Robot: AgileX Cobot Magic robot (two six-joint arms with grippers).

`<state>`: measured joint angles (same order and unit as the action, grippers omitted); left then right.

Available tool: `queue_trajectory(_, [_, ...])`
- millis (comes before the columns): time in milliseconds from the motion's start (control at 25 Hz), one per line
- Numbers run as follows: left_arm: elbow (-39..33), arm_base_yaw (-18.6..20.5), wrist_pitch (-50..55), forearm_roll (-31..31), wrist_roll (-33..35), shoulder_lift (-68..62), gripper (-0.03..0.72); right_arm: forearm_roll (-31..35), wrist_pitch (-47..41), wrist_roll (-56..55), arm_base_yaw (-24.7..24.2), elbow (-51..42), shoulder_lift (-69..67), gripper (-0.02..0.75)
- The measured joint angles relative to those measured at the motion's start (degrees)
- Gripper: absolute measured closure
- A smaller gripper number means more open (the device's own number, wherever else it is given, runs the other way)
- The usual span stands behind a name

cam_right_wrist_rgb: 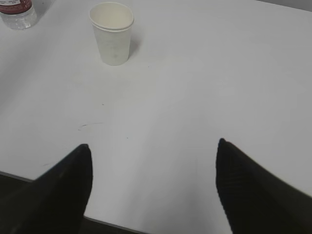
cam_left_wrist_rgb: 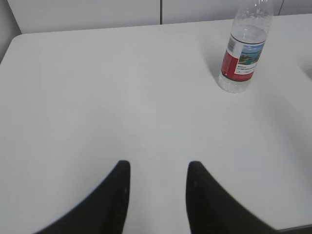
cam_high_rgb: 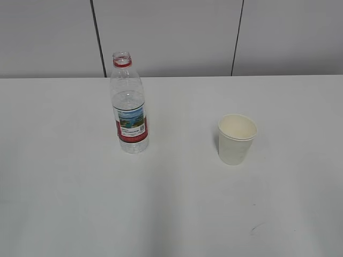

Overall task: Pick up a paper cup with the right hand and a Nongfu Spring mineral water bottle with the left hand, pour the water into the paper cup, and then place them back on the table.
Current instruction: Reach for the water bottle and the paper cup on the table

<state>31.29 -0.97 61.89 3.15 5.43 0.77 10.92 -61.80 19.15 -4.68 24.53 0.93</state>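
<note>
step: reach | bottle [cam_high_rgb: 129, 104] left of cup [cam_high_rgb: 236, 138], both upright on tabletop [cam_high_rgb: 171, 209] | left pincer [cam_left_wrist_rgb: 158, 187] part-spread, right pincer [cam_right_wrist_rgb: 153, 170] wide, both empty | grip below cup rim, bottle mid-body

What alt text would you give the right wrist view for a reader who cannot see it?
The right gripper, open and empty, hangs over the near edge of the white table. A cream-white paper cup stands upright farther off to the left, and the base of the water bottle shows in the top left corner.

Bare table [cam_high_rgb: 177, 203] surrounds the bottle [cam_high_rgb: 129, 107] and cup [cam_high_rgb: 236, 139], standing well apart.
</note>
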Motion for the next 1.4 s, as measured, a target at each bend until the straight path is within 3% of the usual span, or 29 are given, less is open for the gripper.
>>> queue_trajectory(1400, [0.00, 0.00, 0.00, 0.00, 0.00, 0.00, 0.449, 2.70, 0.00, 0.00, 0.00, 0.00, 0.00, 0.156])
